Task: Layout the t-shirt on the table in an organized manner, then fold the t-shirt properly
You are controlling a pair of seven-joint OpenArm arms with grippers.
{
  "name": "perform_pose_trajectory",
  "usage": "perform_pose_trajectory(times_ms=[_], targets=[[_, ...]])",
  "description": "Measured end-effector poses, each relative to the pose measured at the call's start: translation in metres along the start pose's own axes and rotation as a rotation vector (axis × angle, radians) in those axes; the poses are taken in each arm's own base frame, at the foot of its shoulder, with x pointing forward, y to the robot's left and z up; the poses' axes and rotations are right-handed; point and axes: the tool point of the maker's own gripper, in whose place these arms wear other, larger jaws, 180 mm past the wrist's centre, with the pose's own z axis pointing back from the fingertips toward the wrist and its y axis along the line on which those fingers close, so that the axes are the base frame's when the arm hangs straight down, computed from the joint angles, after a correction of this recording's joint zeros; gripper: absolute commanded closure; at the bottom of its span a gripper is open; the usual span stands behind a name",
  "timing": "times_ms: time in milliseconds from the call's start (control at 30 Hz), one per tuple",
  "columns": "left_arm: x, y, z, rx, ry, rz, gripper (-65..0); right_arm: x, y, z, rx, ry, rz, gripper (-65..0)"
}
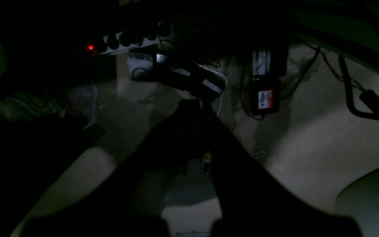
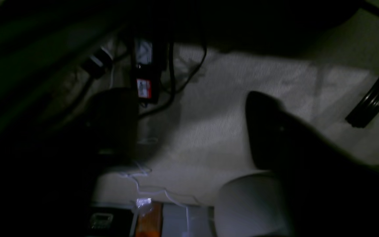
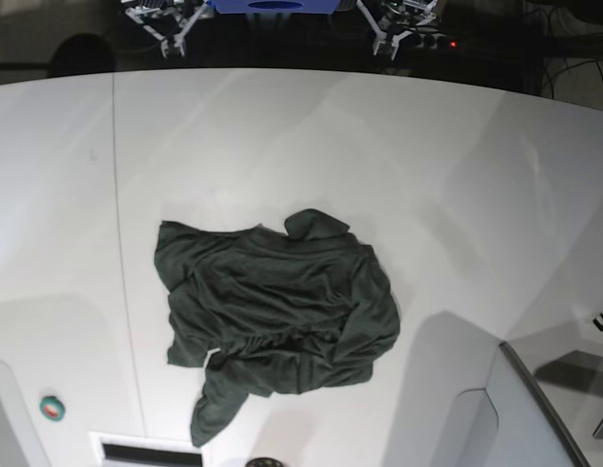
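In the middle of the table (image 3: 447,185) I see the t-shirt (image 3: 277,326) crumpled, sleeves tucked under. Both arms hang off the far edge: left gripper (image 3: 391,27) clenched empty, right gripper (image 3: 168,29) holding nothing, its jaws too small to judge. Glossy white surface; a careless pinch may drag layers together. Dim floor and cables beyond.

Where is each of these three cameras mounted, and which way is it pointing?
Left wrist: on the left arm, facing a dim floor with cables and a red-labelled box; its shut left claw shows.
Right wrist: on the right arm, facing the same floor; the open right claw shows as dark fingers.
Base: overhead, looking down on the table and crumpled t-shirt; both claws at the top edge.
Shared: both wrist views show the box.
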Motion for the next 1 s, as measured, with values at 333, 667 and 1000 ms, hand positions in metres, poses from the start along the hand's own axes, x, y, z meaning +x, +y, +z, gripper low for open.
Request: perform_pose_trajectory(times_ms=[333,667,1000], targets=[[0.001,-0.002,0.0,-0.006,-0.056,0.004,-7.7,-0.001,-0.006,0.0,-0.009,0.0,-0.003,-0.3],[-0.023,-0.01,0.004,-0.02,-0.049,0.009,-26.0,-0.013,-0.006,0.001,-0.009,0.018,-0.002,-0.5],[-0.022,-0.007,0.004,-0.013,-0.057,0.008,0.0,-0.017,-0.005,0.001,-0.008,0.019,-0.002,-0.5]])
